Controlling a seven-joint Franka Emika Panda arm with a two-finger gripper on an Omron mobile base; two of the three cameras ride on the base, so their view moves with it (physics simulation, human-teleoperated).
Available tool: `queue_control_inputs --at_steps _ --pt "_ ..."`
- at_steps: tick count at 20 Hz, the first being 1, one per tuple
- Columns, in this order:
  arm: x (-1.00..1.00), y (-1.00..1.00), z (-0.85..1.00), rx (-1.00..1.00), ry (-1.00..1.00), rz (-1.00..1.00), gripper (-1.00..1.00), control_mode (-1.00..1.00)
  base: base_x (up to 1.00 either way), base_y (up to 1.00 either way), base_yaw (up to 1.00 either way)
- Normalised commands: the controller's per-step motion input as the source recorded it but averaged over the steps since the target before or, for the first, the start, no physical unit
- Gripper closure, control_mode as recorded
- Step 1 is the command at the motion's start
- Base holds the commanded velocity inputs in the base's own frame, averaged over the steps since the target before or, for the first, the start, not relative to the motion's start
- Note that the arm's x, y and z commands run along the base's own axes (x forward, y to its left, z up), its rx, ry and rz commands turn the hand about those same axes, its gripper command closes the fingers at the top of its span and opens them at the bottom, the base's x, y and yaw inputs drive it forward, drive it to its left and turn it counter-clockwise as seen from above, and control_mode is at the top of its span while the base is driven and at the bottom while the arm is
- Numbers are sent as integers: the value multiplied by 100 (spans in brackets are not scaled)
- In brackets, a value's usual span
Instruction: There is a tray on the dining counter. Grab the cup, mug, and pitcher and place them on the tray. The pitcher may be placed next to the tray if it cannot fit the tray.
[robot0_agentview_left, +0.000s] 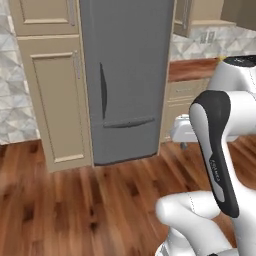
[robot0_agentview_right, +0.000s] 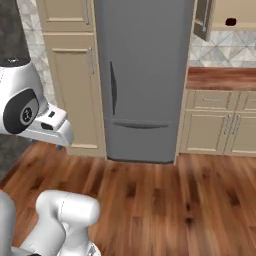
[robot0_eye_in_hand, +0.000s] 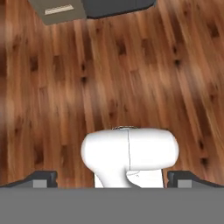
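Observation:
The tray, dining counter, cup, mug and pitcher are out of view. In the hand view my gripper (robot0_eye_in_hand: 112, 178) points down at bare wooden floor (robot0_eye_in_hand: 57, 87). Its dark fingertips (robot0_eye_in_hand: 43, 177) stand far apart at the bottom corners, open, with nothing between them. The white hand (robot0_agentview_right: 50, 126) hangs at mid height in front of the beige cabinets, and my arm (robot0_agentview_left: 215, 150) folds up beside it.
A tall grey fridge (robot0_agentview_right: 142, 80) stands straight ahead, with beige tall cabinets (robot0_agentview_left: 52, 95) to its left. To its right is a short wood counter (robot0_agentview_right: 222, 78) on beige drawers. An upper cabinet door (robot0_agentview_right: 202, 20) hangs ajar, with a small dark thing (robot0_agentview_right: 230, 22) inside, too small to identify.

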Motion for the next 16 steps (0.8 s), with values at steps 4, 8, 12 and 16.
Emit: queue_control_inputs --at_steps 4,8,12,16 --pt "0 0 0 0 0 0 -100 100 100 8 -36" --pt "0 0 0 0 0 0 -100 100 99 0 -48" --pt "0 0 0 0 0 0 -100 100 94 0 -56" --pt "0 0 0 0 0 0 -100 100 93 0 -56"
